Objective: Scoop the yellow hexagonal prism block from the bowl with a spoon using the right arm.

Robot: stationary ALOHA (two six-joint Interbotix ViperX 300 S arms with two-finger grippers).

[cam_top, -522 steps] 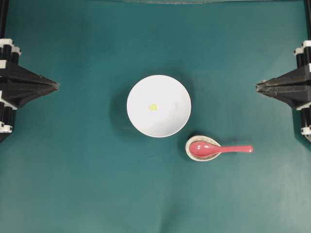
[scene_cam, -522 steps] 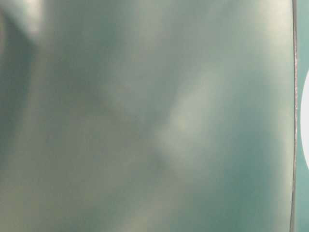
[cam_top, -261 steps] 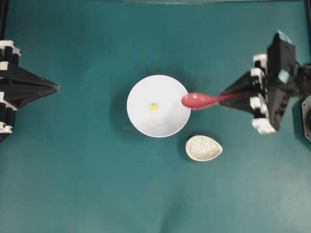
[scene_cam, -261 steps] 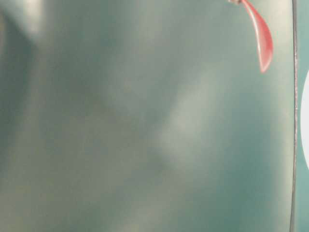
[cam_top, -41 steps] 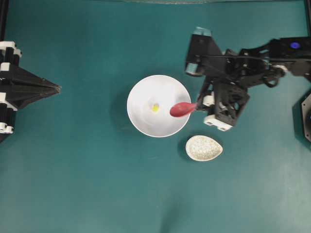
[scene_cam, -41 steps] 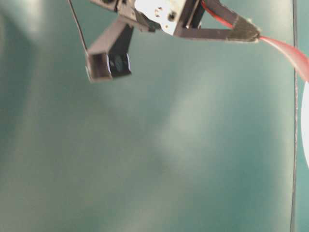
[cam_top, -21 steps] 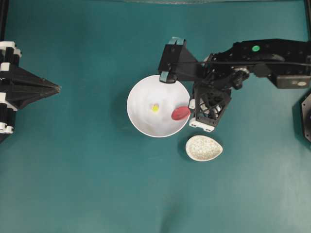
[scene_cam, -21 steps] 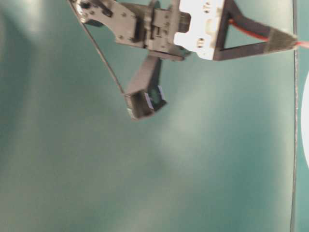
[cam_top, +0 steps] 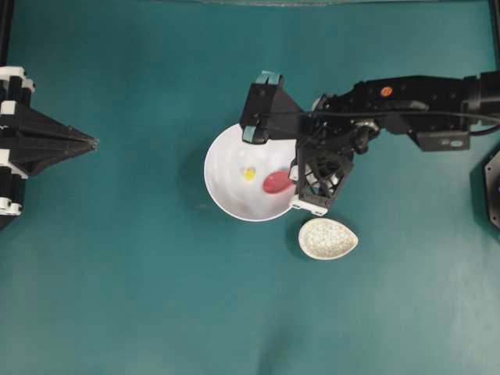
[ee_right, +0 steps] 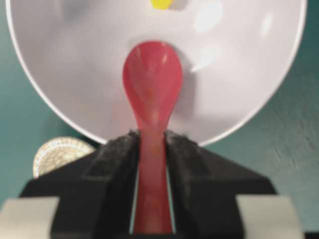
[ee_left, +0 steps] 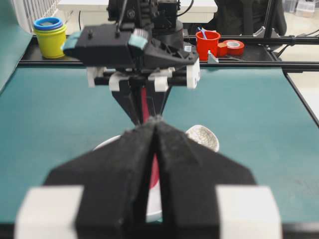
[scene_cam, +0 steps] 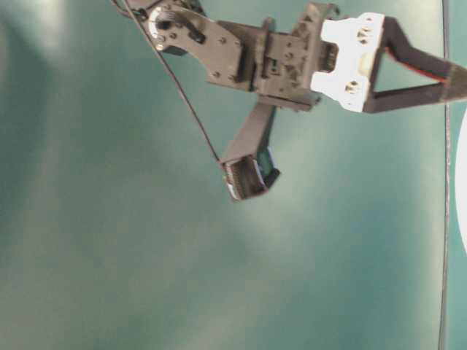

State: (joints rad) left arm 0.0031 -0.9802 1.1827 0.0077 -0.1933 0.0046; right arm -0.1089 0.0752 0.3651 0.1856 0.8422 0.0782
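Right gripper [ee_right: 149, 144] is clamped on the spoon [ee_right: 152, 84] handle, scoop inside the bowl [ee_right: 249, 89]. Yellow hexagonal prism block [ee_right: 160, 4] lies just beyond the tip. Risk: shallow entry nudges the block away.

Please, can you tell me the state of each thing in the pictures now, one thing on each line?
Spoon: held by its handle, scoop inside the bowl, empty.
Yellow block: lying in the bowl, not scooped yet.
Bowl: upright on the table.
Spoon rest: empty.
Right gripper: shut on the spoon.
Left gripper: shut, holding nothing.
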